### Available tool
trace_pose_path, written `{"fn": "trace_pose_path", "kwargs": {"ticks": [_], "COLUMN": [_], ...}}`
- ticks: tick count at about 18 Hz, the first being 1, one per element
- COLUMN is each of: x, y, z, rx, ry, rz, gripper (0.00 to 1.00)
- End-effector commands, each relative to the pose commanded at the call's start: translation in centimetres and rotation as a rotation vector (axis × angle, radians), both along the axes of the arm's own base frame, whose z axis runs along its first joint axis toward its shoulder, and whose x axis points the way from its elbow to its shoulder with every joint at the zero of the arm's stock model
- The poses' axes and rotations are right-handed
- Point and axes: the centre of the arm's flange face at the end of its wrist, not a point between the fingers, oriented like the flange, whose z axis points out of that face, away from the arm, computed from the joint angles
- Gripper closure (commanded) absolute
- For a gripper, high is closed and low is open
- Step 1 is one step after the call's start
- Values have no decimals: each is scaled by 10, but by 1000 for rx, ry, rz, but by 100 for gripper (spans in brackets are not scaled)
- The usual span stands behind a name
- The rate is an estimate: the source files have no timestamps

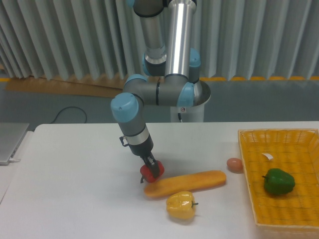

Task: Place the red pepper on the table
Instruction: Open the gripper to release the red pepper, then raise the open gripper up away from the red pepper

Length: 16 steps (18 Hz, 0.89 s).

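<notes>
The small glossy red pepper [149, 174] is held low over the white table [75, 189], right at the left end of a long orange loaf. My gripper [152, 170] is shut on the pepper, its dark fingers partly covering the pepper's top and right side. The pepper's underside is at or above the tabletop; I cannot tell whether it touches.
A long orange baguette-like loaf [187, 182] lies just right of the pepper, with a yellow pepper [180, 205] in front of it. A pinkish egg-like ball [234, 165] sits beside the yellow basket [299, 219], which holds a green pepper [278, 181]. A grey laptop edge [10, 142] is at far left.
</notes>
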Motion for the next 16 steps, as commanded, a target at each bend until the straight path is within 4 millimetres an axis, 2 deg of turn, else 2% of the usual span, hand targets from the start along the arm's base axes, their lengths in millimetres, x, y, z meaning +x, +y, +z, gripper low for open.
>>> {"fn": "trace_pose_path", "kwargs": {"ticks": [2,4,6,12,15,16], "x": [0,-1,-2,-4,-15,-22], "y": [0,2,2,3,9,4], "z": [1,4,4,11,41,53], "rx": [0,6,4,16,67,81], "ry": [0,5,11,17,42,52], "rz": [-6,-6,-4,-1,19,20], "gripper": [24,20,4,1,0,0]}}
